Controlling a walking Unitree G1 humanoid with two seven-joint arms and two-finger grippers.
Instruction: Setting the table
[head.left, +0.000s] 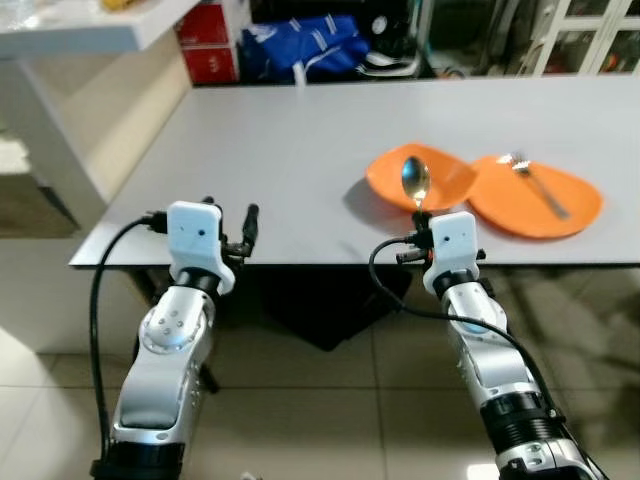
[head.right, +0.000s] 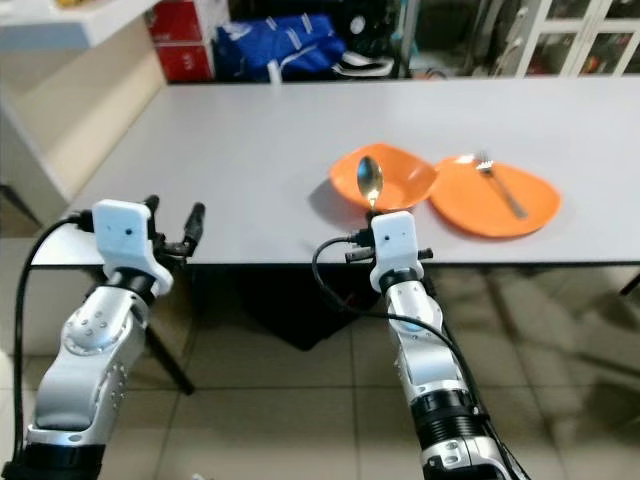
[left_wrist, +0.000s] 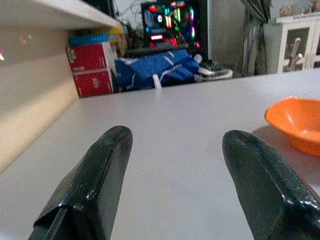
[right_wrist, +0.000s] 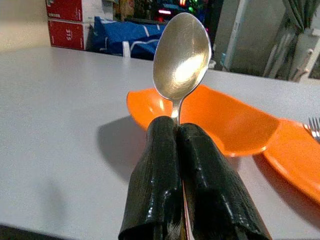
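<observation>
Spoon: your spoon (right_wrist: 181, 57) stands upright, bowl up and shiny face toward the wrist camera, its handle pinched between the two black fingers. In the head views it sits above the table's near edge, just in front of the orange bowl.
Right gripper: your right gripper (right_wrist: 178, 131) has its fingers pressed together on the spoon's handle, so you see only the neck and the bowl of the spoon rising out of them. The arm reaches up from below the table edge.
Orange bowl: the bowl (head.left: 421, 176) rests on the table right behind the spoon, with its shadow falling to the robot's left.
Orange plate: the plate (head.left: 535, 197) lies to the right of the bowl, its rim touching or slightly overlapping the bowl's; you cannot tell which.
Fork: a fork (head.left: 537, 184) lies across the plate, tines toward the far side.
Left gripper: your left gripper (left_wrist: 175, 190) is held at the table's near edge, well to the left of the bowl, its fingers spread wide with nothing between them.
Table: the grey table (head.left: 300, 160) stretches away from you.
Background: a blue bag (head.left: 302, 47) and red boxes (head.left: 208, 42) sit beyond the far edge.
</observation>
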